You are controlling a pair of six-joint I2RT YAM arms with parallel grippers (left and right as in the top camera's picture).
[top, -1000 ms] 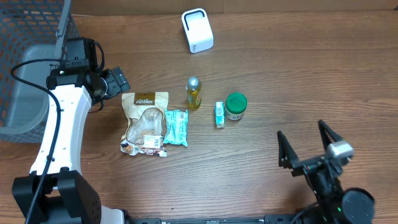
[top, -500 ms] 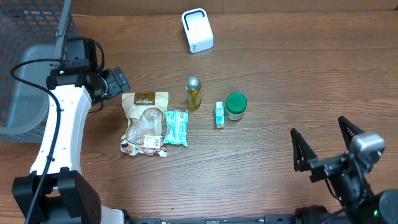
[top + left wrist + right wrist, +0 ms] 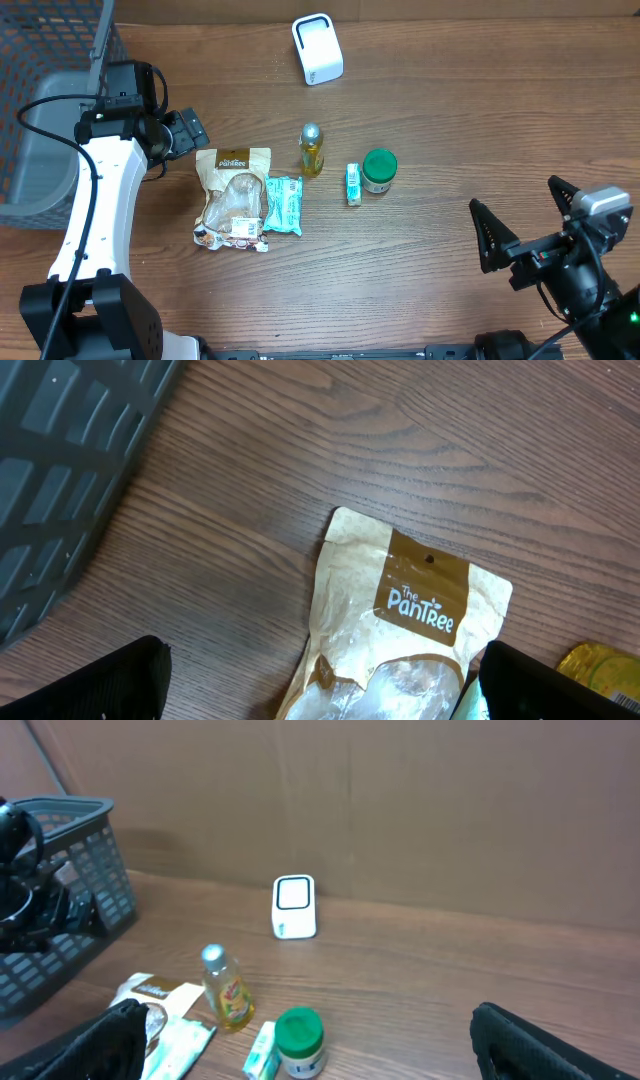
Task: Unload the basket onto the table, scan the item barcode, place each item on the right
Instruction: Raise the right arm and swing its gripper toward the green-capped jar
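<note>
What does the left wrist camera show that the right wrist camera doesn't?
Only the left wrist view shows the snack pouch close enough to read its label. Only the right wrist view shows the white scanner, the green-lidded jar and the back wall. Both show the pouch, the gray basket and the wooden table.

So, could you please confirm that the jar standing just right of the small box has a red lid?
Not quite: the jar has a green lid, not a red one, as the overhead view shows. It does stand just right of the small box.
</note>
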